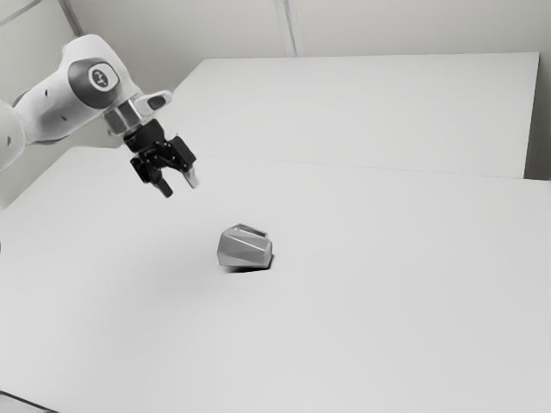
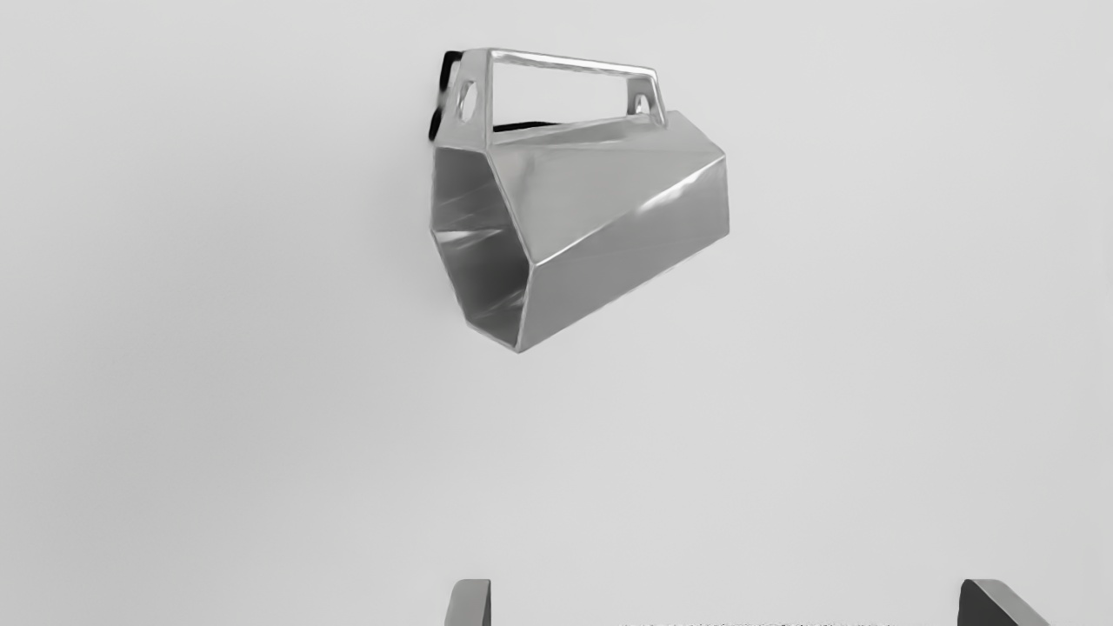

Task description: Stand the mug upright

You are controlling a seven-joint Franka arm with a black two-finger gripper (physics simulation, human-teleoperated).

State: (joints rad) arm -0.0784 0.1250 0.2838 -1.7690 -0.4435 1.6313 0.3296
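Gripper [image 1: 180,187]: raised over the table [image 1: 387,327], fingers [image 2: 469,602] spread wide, nothing held between them. Arm [image 1: 56,107] enters from the exterior view's left, hand angled downward. Fingertips well apart from the mug [image 1: 244,248], no contact.

Mug: grey metal, faceted, lying on its side on the tabletop, not upright. Position: lower than the gripper and toward the exterior view's right. Wrist view: open mouth [image 2: 478,261] visible, inner walls shaded; angular handle [image 2: 574,63] on the side of the body farther from the fingertips. Dark shadow [image 1: 250,270] at the underside of the mug.

Beyond the table: pale flat panel [image 1: 362,112], with a wall [image 1: 413,26] behind.
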